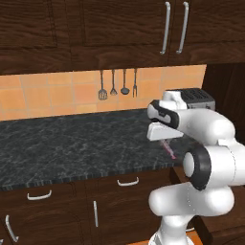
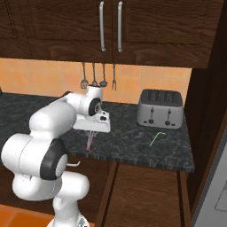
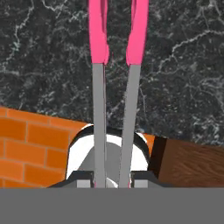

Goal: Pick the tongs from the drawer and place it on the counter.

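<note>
My gripper is shut on the tongs, which hang from it with their pink ends pointing down, close above the counter near its front edge. Whether the ends touch the stone I cannot tell. From the left the tongs peek out pink below the hand, over the counter. In the hand view the gripper clamps the two grey arms of the tongs, whose pink ends lie against the black marbled counter. The drawer stands open below the counter, right of my arm.
A silver toaster stands at the back right by a tall dark cabinet side. A small green L-shaped outline marks the stone in front of it. Several dark utensils hang on the orange tiled wall. Upper cabinets overhang the counter.
</note>
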Available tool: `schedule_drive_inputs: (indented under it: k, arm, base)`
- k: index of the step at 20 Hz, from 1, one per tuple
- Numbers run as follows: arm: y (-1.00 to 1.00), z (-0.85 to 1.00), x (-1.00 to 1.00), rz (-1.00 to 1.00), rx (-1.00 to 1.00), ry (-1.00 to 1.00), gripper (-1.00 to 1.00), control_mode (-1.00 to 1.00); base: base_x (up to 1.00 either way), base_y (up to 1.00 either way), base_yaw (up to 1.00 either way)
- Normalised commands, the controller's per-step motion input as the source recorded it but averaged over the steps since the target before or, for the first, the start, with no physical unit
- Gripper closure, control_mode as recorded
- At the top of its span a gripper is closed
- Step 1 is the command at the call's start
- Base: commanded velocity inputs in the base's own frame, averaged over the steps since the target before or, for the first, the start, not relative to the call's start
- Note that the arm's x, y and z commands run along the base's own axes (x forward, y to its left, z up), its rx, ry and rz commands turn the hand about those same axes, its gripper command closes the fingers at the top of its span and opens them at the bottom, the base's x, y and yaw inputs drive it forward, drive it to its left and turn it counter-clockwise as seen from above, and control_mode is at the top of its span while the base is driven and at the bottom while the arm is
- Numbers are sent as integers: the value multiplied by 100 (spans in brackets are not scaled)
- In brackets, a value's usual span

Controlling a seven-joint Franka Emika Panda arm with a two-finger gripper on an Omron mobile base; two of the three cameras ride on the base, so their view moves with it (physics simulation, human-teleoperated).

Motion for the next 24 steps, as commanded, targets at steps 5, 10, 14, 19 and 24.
schedule_drive_inputs:
  k: [5,10,14,19,24]
  arm:
    - [53,-39,54,0,0,3,100,-100]
    - [30,-41,47,0,0,0,100,-100]
    - [13,0,64,0,0,0,100,-100]
    - [14,-3,56,0,0,1,100,-100]
    - [0,-35,23,0,0,-1,100,-100]
  base:
    - [0,0,0]
    - [0,0,0]
    - [0,0,0]
    - [0,0,0]
    - [0,0,0]
